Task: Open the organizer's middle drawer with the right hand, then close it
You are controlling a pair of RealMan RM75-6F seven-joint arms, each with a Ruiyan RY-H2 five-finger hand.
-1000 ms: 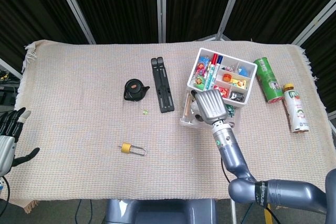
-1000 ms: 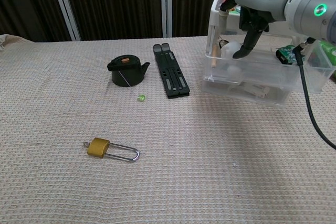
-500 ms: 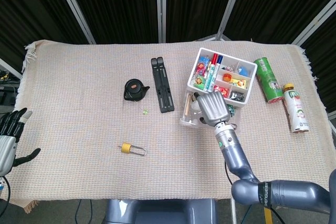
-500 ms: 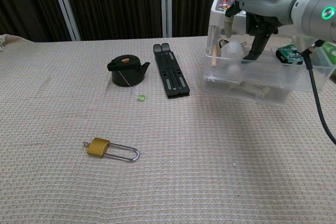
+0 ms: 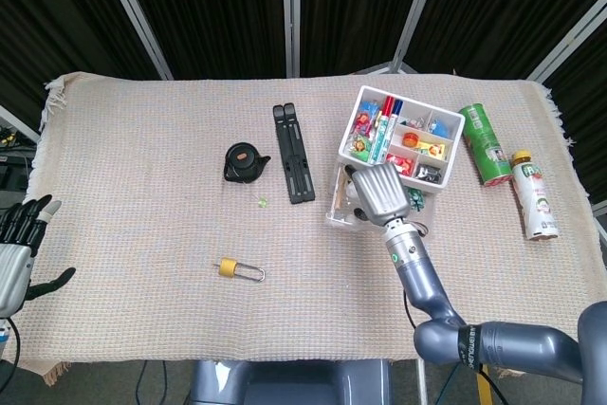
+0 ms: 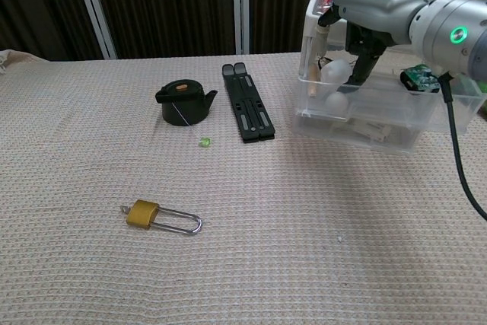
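Observation:
The clear organizer (image 5: pixel 432 198) (image 6: pixel 396 116) stands at the right of the table, with a white compartment tray (image 5: pixel 450 119) of small items on top. Its middle drawer (image 5: pixel 338 204) (image 6: pixel 323 104) sticks out toward the front left and holds pale items. My right hand (image 5: pixel 379 191) (image 6: pixel 369 13) sits over the pulled-out drawer. Its fingers (image 6: pixel 356 66) curl down into the drawer behind the front wall. My left hand (image 5: pixel 17 251) hangs at the table's left edge with fingers spread and holds nothing.
A brass padlock (image 5: pixel 239 270) (image 6: pixel 161 215) lies near the front. A black teapot, a black folded stand (image 5: pixel 294 166) (image 6: pixel 247 110) and a tiny green bit (image 6: pixel 204 142) lie mid-table. A green can (image 5: pixel 484 144) and a bottle (image 5: pixel 534 194) lie right of the organizer.
My right hand shifted a little right and back over the drawer, then returned left. The drawer stays pulled out about the same. The left hand barely moved.

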